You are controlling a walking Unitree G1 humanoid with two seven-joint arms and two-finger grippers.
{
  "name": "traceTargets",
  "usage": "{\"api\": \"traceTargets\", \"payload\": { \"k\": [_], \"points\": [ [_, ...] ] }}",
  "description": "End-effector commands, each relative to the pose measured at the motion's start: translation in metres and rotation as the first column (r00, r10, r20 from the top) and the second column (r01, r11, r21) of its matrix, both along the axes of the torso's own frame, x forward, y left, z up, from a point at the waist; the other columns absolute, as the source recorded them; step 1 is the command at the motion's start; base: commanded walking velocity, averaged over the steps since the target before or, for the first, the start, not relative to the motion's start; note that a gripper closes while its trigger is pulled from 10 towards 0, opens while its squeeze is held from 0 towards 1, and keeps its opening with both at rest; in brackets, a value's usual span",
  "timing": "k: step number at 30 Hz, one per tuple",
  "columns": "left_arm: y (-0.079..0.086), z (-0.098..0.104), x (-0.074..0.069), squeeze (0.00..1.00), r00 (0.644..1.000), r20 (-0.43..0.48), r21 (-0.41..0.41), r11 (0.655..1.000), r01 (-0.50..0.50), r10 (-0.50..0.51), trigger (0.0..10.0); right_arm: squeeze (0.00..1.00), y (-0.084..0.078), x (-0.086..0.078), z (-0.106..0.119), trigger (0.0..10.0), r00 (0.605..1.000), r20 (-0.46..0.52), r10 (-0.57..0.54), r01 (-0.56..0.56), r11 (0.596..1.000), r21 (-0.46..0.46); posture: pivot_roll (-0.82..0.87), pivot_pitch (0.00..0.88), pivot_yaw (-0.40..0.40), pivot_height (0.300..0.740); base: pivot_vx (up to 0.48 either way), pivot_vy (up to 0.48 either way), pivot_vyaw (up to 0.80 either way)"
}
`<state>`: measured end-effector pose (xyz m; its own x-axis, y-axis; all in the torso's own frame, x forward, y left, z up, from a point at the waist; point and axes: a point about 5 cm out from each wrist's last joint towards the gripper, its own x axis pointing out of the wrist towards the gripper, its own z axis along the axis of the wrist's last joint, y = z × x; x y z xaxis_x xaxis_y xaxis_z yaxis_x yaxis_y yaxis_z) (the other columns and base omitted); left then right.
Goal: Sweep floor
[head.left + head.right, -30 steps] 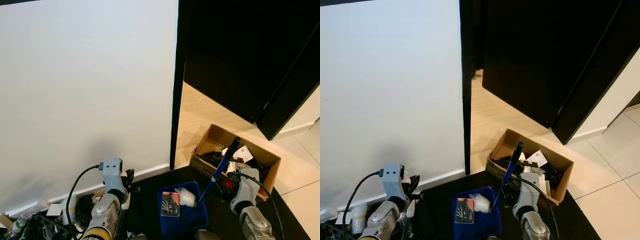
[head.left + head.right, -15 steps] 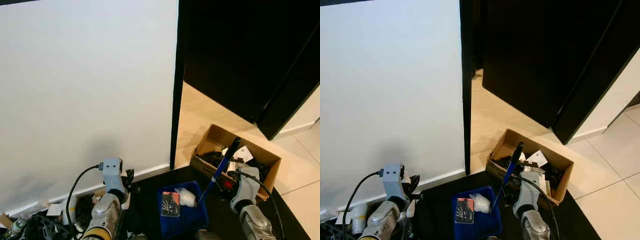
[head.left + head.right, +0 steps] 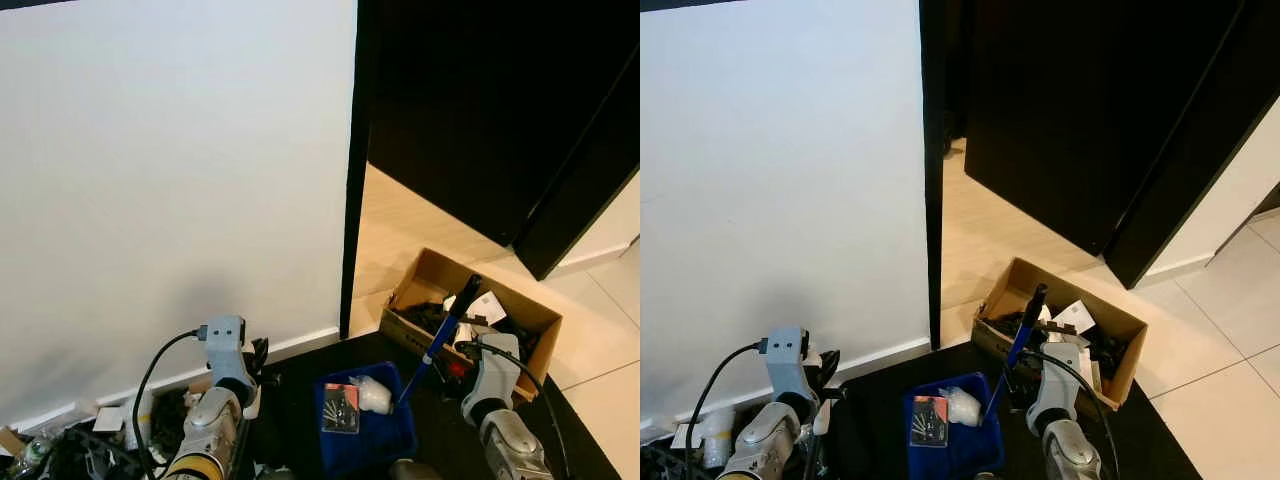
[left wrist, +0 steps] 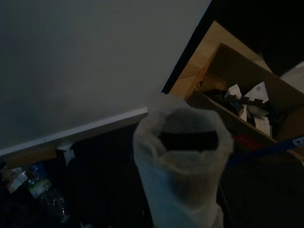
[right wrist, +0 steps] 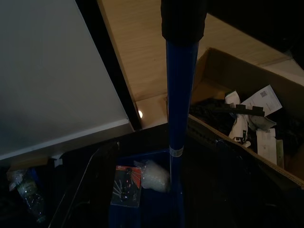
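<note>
A blue dustpan [image 3: 392, 436] with a long blue handle [image 3: 441, 338] and black grip stands on a black mat by the doorway. It holds a red-and-black packet [image 5: 126, 186] and a white wad [image 5: 153, 174]. My right gripper [image 3: 458, 366] is low on the right, close beside that handle, which runs through the middle of the right wrist view [image 5: 181, 99]. My left gripper [image 3: 258, 354] is low on the left near the wall's baseboard. A white foam-wrapped tube end [image 4: 183, 161] sits right in front of the left wrist camera.
An open cardboard box [image 3: 432, 272] of papers and dark clutter lies just right of the dustpan. A black door frame [image 3: 354, 170] and a dark door [image 3: 470, 120] edge the wood floor beyond. Bottles and litter [image 4: 40, 190] lie along the white wall on the left.
</note>
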<state>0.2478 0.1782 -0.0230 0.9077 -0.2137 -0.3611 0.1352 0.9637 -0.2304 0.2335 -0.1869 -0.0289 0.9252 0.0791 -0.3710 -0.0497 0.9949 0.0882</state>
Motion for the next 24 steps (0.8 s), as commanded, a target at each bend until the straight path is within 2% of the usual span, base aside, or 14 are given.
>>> {"api": "traceTargets", "payload": {
  "k": [1, 24],
  "points": [
    [-0.0023, -0.0058, -0.0052, 0.0, 0.999, -0.034, -0.01, 1.0, -0.007, 0.007, 10.0, 0.0, -0.0021, -0.0023, -0.0024, 10.0, 1.0, -0.019, -0.008, 0.008, 1.0, -0.001, 0.01, 0.066, -0.001, 0.74, 0.0, 0.0, 0.0],
    [-0.0017, -0.0055, -0.0048, 0.0, 0.999, -0.032, -0.011, 1.0, -0.01, 0.009, 10.0, 0.0, -0.002, -0.002, -0.0022, 10.0, 1.0, -0.017, -0.009, 0.009, 1.0, 0.0, 0.01, 0.074, -0.001, 0.74, 0.0, 0.0, 0.0]
  ]
}}
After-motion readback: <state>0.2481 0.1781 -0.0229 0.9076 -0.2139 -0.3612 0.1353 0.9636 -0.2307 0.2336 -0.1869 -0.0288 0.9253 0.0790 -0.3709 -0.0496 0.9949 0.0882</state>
